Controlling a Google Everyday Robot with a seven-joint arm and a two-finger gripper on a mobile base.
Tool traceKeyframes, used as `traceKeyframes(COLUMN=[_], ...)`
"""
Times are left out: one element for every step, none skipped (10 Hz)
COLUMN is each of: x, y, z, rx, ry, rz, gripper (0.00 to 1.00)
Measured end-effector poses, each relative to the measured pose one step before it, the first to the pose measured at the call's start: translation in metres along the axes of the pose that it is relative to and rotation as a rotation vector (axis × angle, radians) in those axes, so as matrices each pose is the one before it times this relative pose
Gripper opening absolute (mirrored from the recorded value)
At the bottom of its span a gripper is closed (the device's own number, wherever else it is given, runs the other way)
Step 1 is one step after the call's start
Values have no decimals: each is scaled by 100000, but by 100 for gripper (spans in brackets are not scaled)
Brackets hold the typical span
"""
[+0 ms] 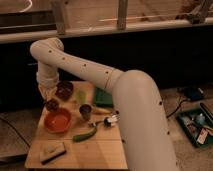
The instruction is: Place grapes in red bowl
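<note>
The grapes (51, 105), a small dark maroon cluster, hang in my gripper (49, 101) at the table's left side. The gripper points down from the white arm and is shut on them. They are just above the far rim of the red bowl (57, 121), a shallow orange-red dish on the wooden table (95, 152). The fingertips are hidden behind the grapes.
A dark maroon round dish (64, 90) sits behind the gripper. A small dark cup (85, 111) stands right of the bowl. A green vegetable (85, 134), a small white object (111, 120), a green packet (102, 97) and a sponge (52, 151) also lie on the table.
</note>
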Motion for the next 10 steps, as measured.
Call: traceKeyframes(x=[-20,33,70,143,28,138,144,38,-107,53], y=[219,158,105,75,-12,70,72,22,220,476], z=[639,1132,522,530,158,207,127,152,299,45], rx=[-1215,-1753,-1470,-1499,-602,-1027,-981,-680,-902,-350], ry=[132,-413,-584,-812,-403,-252,151,84,-66,253], rz=[403,693,469,563,213,337,310,195,1211,1911], gripper=[1,1,1,1,1,1,1,1,1,1])
